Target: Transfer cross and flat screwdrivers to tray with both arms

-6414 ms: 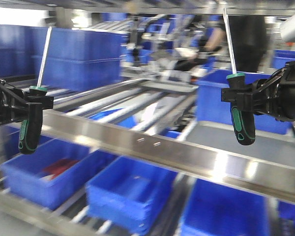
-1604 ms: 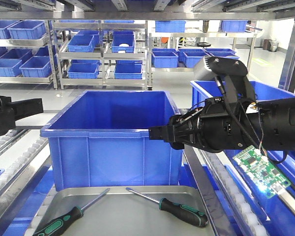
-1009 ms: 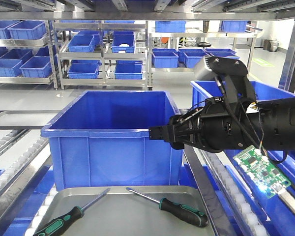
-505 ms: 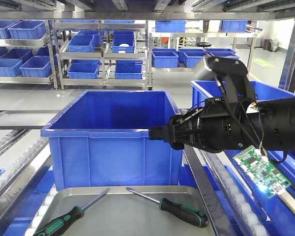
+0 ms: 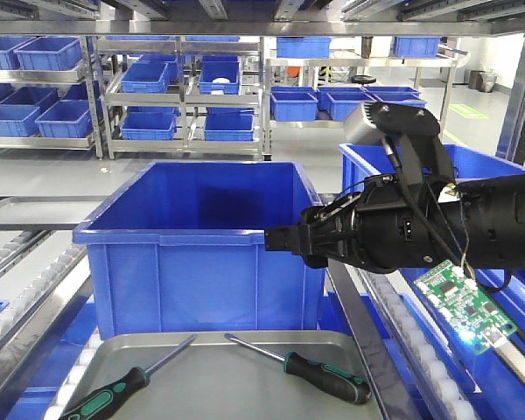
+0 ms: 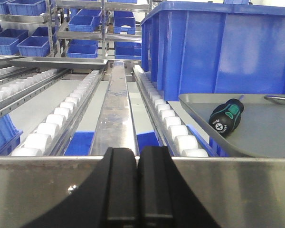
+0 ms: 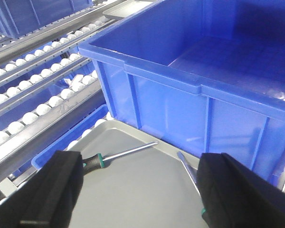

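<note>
Both screwdrivers lie flat in the silver tray [image 5: 219, 385] in front of the deep blue bin [image 5: 201, 245]: the left screwdriver [image 5: 114, 394] points its shaft up and to the right, and the right screwdriver [image 5: 319, 374] lies near it with its shaft toward the upper left, the two tips close but apart. The right gripper [image 7: 137, 190] hovers above the tray with its jaws spread wide and empty. The left gripper [image 6: 137, 185] sits low behind a steel rail [image 6: 228, 190] to the tray's left, jaws pressed together on nothing.
</note>
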